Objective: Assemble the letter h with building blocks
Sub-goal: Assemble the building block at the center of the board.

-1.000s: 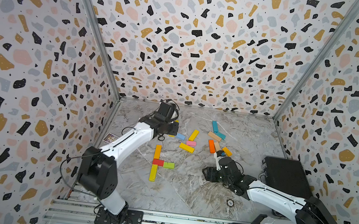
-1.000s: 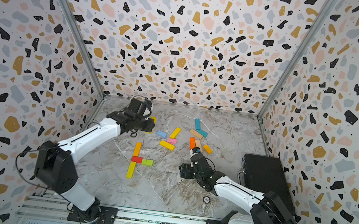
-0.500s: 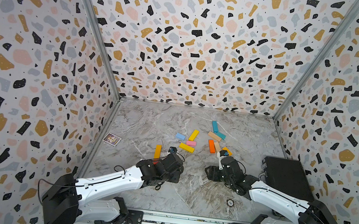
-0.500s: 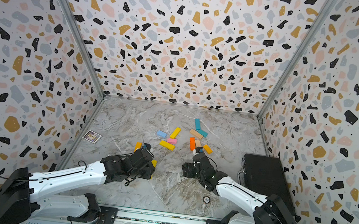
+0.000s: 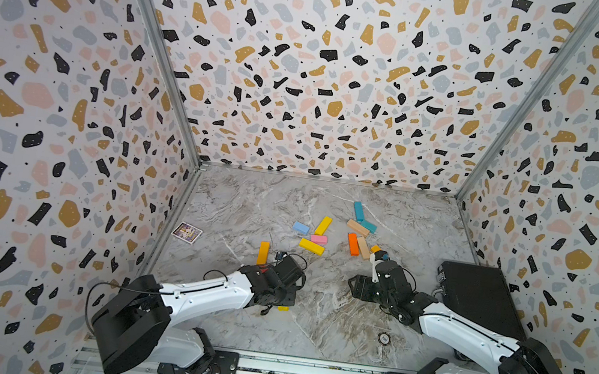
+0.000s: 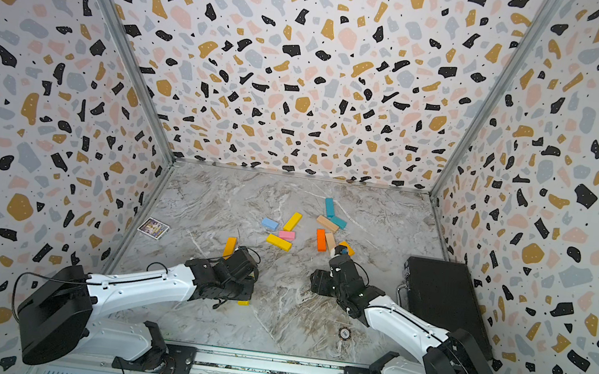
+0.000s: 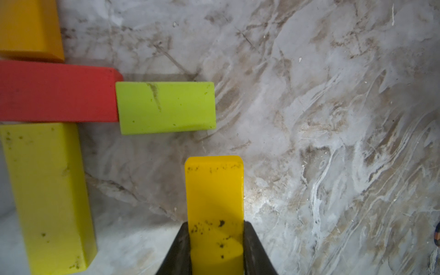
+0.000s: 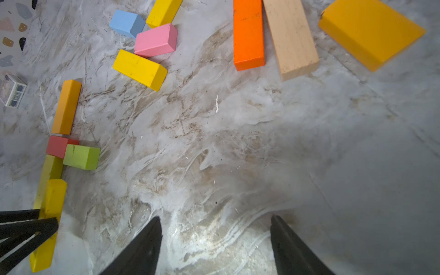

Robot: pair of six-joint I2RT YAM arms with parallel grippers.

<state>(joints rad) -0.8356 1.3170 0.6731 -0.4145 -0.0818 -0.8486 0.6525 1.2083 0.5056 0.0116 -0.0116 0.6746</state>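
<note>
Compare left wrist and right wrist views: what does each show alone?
Left wrist only: both jaws of the left gripper pressed against the held yellow block. Right wrist only: the open, empty right gripper, the blue block, pink block, orange block, tan block and card. Both: that yellow block, the red block and the green block touching it.

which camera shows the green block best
The left wrist view: the green block is close and sharp, its whole top face visible, one end against the red block. The right wrist view shows it smaller, near the frame's edge. In both top views the left arm hides it.
</note>
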